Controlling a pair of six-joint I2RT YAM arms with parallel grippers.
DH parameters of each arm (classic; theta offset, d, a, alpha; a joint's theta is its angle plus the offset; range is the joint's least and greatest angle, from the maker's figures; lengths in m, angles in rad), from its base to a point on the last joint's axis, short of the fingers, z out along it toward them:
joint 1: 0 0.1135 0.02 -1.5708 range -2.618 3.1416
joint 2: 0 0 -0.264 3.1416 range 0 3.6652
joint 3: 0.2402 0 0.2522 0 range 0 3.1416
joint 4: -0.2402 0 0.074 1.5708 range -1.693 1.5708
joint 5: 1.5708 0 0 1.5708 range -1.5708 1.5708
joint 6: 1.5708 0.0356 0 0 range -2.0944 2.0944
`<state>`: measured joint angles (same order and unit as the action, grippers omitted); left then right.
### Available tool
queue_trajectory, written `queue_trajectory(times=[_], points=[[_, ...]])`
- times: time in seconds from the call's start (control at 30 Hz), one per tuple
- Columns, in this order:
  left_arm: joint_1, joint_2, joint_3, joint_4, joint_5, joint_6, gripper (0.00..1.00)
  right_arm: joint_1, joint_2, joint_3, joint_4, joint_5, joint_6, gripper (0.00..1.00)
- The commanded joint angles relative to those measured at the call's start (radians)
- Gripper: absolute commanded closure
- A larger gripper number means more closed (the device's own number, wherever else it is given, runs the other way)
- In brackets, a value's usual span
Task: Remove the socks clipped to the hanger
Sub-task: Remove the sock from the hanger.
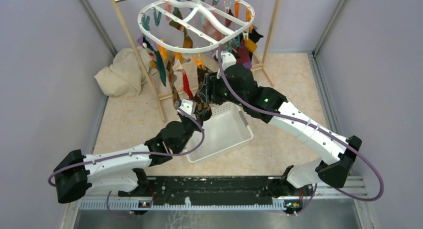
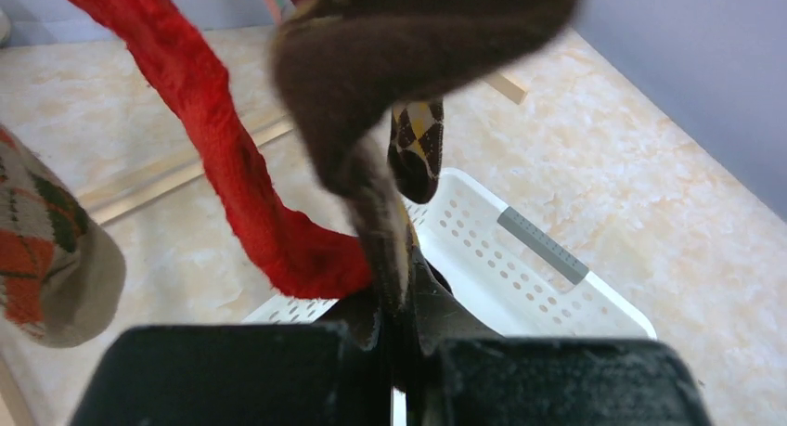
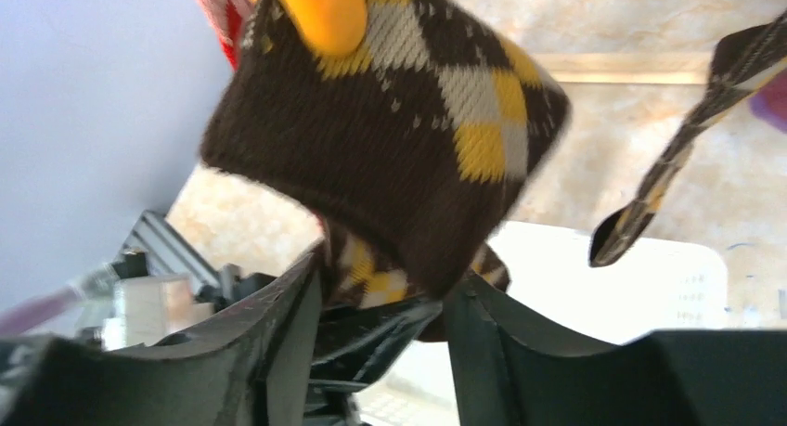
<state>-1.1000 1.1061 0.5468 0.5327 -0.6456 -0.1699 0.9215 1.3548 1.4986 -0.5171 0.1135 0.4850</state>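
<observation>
The white oval hanger [image 1: 196, 20] hangs at the top, with several socks [image 1: 174, 74] clipped under it by coloured pegs. My left gripper [image 1: 191, 109] is shut on the lower end of a brown-yellow argyle sock [image 2: 390, 83]; in the left wrist view its jaws [image 2: 399, 301] pinch the dark fabric. My right gripper [image 1: 207, 92] is open, its jaws [image 3: 390, 277] standing on either side of the same argyle sock [image 3: 399, 138], which hangs from an orange peg [image 3: 320, 8]. A red sock [image 2: 232, 166] hangs just left of my left gripper.
A white perforated basket [image 1: 234, 134] sits on the floor below both grippers and also shows in the left wrist view [image 2: 529, 287]. A beige cloth heap [image 1: 122, 72] lies at the back left. Wooden rack poles [image 1: 134, 54] stand around the hanger. A beige argyle sock [image 2: 46, 250] hangs at left.
</observation>
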Motion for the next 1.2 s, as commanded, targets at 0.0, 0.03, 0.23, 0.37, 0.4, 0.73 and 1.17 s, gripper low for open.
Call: queue_trajectory(times=[0.0, 0.03, 0.23, 0.37, 0.4, 0.73, 1.17], points=[[-0.006, -0.039, 0.048, -0.157, -0.037, -0.081, 1.00, -0.010, -0.054, -0.019, 0.006, 0.055, -0.018, 0.45], [-0.006, -0.036, 0.053, -0.175, -0.040, -0.087, 1.00, -0.010, -0.065, -0.027, 0.004, 0.063, -0.022, 0.44], [-0.006, 0.004, 0.088, -0.252, -0.054, -0.116, 1.00, -0.009, -0.161, -0.118, 0.092, 0.063, -0.065, 0.42], [-0.006, 0.039, 0.125, -0.306, -0.071, -0.126, 1.00, 0.006, -0.244, -0.184, 0.191, 0.097, -0.097, 0.42], [-0.006, 0.048, 0.134, -0.316, -0.073, -0.127, 1.00, 0.017, -0.253, -0.188, 0.209, 0.119, -0.114, 0.42], [-0.006, 0.058, 0.176, -0.385, -0.081, -0.144, 1.00, 0.088, -0.234, -0.228, 0.486, 0.228, -0.336, 0.45], [-0.008, 0.045, 0.194, -0.441, -0.086, -0.152, 1.00, 0.092, -0.018, -0.076, 0.613, 0.231, -0.479, 0.47]])
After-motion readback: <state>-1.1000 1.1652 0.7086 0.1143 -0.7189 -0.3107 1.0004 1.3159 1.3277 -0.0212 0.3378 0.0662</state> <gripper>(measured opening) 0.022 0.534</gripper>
